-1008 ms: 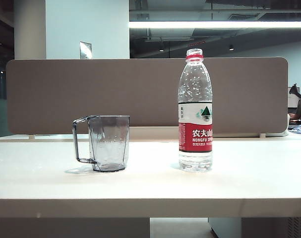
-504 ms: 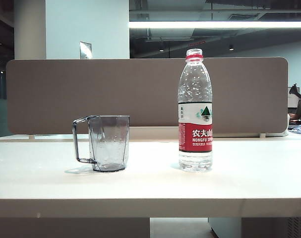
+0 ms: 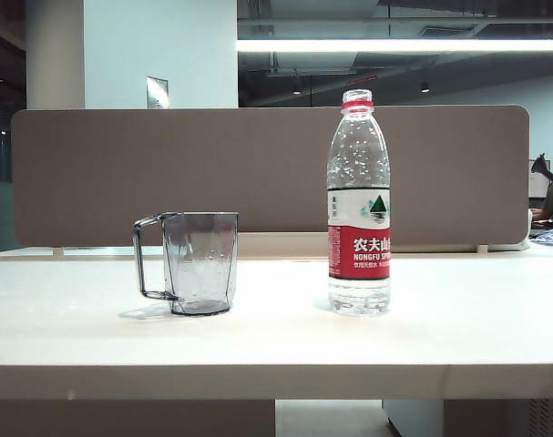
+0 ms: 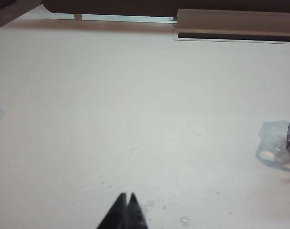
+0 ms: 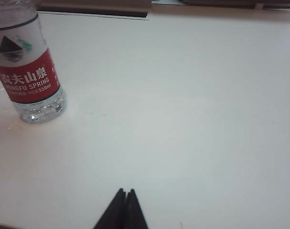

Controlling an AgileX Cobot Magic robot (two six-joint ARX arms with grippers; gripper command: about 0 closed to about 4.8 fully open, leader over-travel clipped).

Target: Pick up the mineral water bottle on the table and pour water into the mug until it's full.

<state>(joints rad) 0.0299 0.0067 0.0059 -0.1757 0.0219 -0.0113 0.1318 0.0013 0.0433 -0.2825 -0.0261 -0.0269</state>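
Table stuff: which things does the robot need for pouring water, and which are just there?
Needed:
- mineral water bottle, upright, cap off
- mug, empty, left of the bottle
- left gripper and right gripper, jaws shut, touching nothing

Just there:
- grey-brown partition panel behind the table

You have a wide white table (image 3: 440, 328) with a thick front edge and a grey-brown panel (image 3: 258, 173) along its back. A smoky grey mug (image 3: 199, 262) stands upright on it to the left, handle pointing left. The water bottle (image 3: 358, 209) stands upright to the mug's right, apart from it, uncapped. A few small droplets (image 4: 185, 221) lie on the surface near the front.
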